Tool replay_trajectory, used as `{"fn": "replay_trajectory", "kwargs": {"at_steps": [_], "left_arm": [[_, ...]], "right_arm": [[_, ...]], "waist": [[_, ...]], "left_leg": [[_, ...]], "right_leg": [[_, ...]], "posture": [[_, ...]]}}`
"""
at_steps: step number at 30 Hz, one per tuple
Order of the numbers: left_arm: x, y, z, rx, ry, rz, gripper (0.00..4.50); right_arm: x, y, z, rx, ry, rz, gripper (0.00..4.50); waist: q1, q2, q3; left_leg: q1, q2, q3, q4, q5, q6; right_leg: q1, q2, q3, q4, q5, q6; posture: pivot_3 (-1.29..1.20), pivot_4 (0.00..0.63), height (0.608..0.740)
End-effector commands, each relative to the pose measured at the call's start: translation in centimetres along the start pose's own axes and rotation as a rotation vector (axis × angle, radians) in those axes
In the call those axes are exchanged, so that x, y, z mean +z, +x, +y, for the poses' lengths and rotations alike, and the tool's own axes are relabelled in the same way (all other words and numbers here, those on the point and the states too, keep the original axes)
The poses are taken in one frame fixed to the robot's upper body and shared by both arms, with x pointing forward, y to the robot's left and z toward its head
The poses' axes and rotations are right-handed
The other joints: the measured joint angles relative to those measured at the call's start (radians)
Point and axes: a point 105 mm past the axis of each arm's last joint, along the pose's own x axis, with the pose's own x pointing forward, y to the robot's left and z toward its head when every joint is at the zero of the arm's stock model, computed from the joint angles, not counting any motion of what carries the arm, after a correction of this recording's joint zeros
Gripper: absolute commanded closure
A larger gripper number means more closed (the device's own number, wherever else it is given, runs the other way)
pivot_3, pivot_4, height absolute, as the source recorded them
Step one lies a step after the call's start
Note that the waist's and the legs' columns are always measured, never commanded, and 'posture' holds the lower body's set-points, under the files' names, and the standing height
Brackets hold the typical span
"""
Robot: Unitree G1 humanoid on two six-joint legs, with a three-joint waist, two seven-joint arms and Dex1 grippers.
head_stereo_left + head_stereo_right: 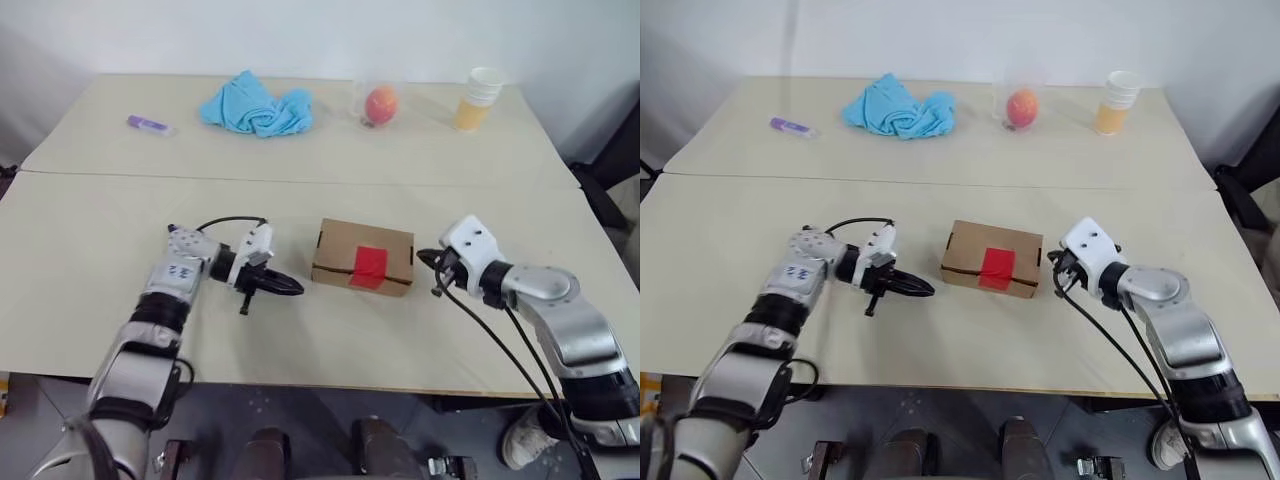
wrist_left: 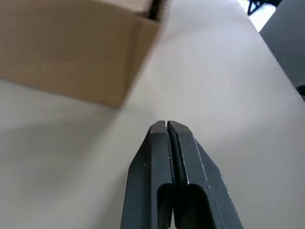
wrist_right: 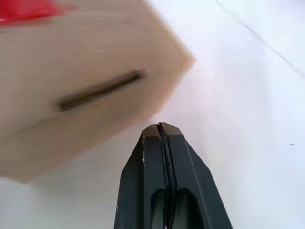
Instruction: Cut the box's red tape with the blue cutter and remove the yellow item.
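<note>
The desk [image 1: 120, 230] is carrying the box [image 1: 340, 252], brown and closed, lying between both hands. The left hand [image 1: 293, 288] and right hand [image 1: 422, 257] are flanking it, fingers together, empty. The red tape [image 1: 370, 266] is crossing its front edge.

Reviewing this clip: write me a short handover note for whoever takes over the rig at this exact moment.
Left gripper: shut, empty, just left of the box.
Right gripper: shut, empty, just right of the box.
The box sits mid-table, closed, with the red tape intact over its front edge.
I cannot see a blue cutter; a purple stick lies at far left. The yellow item is presumably still inside.
Done: nothing yet. Left: find the cutter, slit the tape, open the box, remove the item.
</note>
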Motion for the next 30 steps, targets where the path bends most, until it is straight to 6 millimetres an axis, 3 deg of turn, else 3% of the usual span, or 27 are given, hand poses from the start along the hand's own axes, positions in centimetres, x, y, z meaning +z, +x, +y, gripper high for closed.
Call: {"fn": "replay_trajectory", "kwargs": {"at_steps": [1, 2, 4, 6, 8, 11, 13, 15, 22, 30], "left_arm": [[2.5, -0.9, -1.4, -0.028, -0.003, -0.099, 4.44], [3.0, -1.4, -1.4, -0.021, -0.012, -0.119, 4.44], [4.8, -3.1, 0.6, 0.088, -0.013, -0.173, 4.44], [6.7, -4.1, 3.5, 0.238, 0.012, -0.244, 4.44], [8.3, -3.8, 5.7, 0.333, 0.053, -0.295, 4.44], [10.2, -1.6, 8.0, 0.399, 0.065, -0.332, 4.44], [10.0, 1.2, 9.5, 0.472, 0.114, -0.226, 4.44], [9.9, 3.1, 10.2, 0.522, 0.129, -0.175, 4.44], [8.6, 6.5, 10.6, 0.554, 0.141, -0.055, 4.44], [7.1, 5.6, 7.1, 0.182, 0.043, -0.058, 4.44]], "right_arm": [[0.9, -0.6, -2.7, -0.088, -0.062, -0.045, 4.5], [0.6, -1.0, -3.0, -0.093, -0.062, -0.036, 4.5], [-0.4, -2.6, -2.7, -0.032, -0.023, 0.016, 4.5], [-1.4, -4.1, 0.1, 0.127, 0.055, 0.074, 4.5], [-1.5, -4.7, 2.1, 0.216, 0.09, 0.09, 4.5], [-1.6, -5.3, 5.4, 0.316, 0.143, 0.109, 4.5], [-1.3, -5.6, 8.3, 0.402, 0.176, 0.105, 4.5], [-0.8, -5.5, 9.6, 0.423, 0.196, 0.083, 4.5], [0.9, -3.7, 10.2, 0.322, 0.232, 0.009, 4.5], [0.1, -3.7, 5.8, 0.075, 0.173, 0.027, 4.5]], "waist": [[0.0, 0.0, 0.0], [0.002, 0.001, 0.0], [0.012, 0.001, 0.001], [0.029, 0.001, 0.001], [0.032, 0.001, 0.001], [0.033, 0.001, 0.001], [0.035, 0.001, 0.001], [0.031, 0.0, 0.001], [0.025, -0.001, 0.002], [0.028, -0.001, 0.002]], "left_leg": [[0.0, 0.0, 0.0, 0.0, 0.0, 0.0], [0.0, 0.0, 0.0, 0.0, 0.0, 0.0], [-0.001, 0.0, -0.002, 0.0, 0.0, 0.0], [-0.003, 0.0, -0.004, 0.001, 0.0, 0.0], [-0.003, -0.001, -0.005, 0.002, 0.0, 0.001], [-0.003, -0.002, -0.005, 0.002, -0.001, 0.002], [-0.003, -0.003, -0.005, 0.002, 0.0, 0.003], [-0.003, -0.008, -0.005, 0.002, 0.0, 0.003], [-0.001, -0.011, -0.005, 0.001, 0.001, 0.003], [-0.001, -0.017, -0.005, 0.0, 0.002, 0.005]], "right_leg": [[0.0, 0.0, 0.0, 0.0, 0.0, 0.0], [0.0, 0.0, 0.0, 0.0, 0.0, 0.0], [0.0, 0.0, -0.002, 0.0, 0.0, 0.0], [0.0, 0.0, -0.004, -0.001, 0.0, 0.0], [0.001, 0.0, -0.006, -0.001, 0.0, 0.0], [0.004, -0.001, -0.007, -0.001, 0.001, 0.001], [0.004, -0.001, -0.007, -0.003, 0.002, 0.002], [0.004, -0.002, -0.007, -0.003, 0.002, 0.002], [-0.001, -0.003, -0.005, -0.002, 0.003, 0.003], [-0.001, -0.009, -0.007, 0.0, 0.003, 0.003]], "posture": [[0.0, 0.15, 0.74], [0.0, 0.15, 0.74], [0.0, 0.15, 0.74], [0.0, 0.15, 0.74], [0.0, 0.15, 0.74], [0.0, 0.15, 0.74], [0.0, 0.15, 0.74], [0.0, 0.15, 0.74], [0.0, 0.15, 0.74], [0.0, 0.15, 0.74]]}}
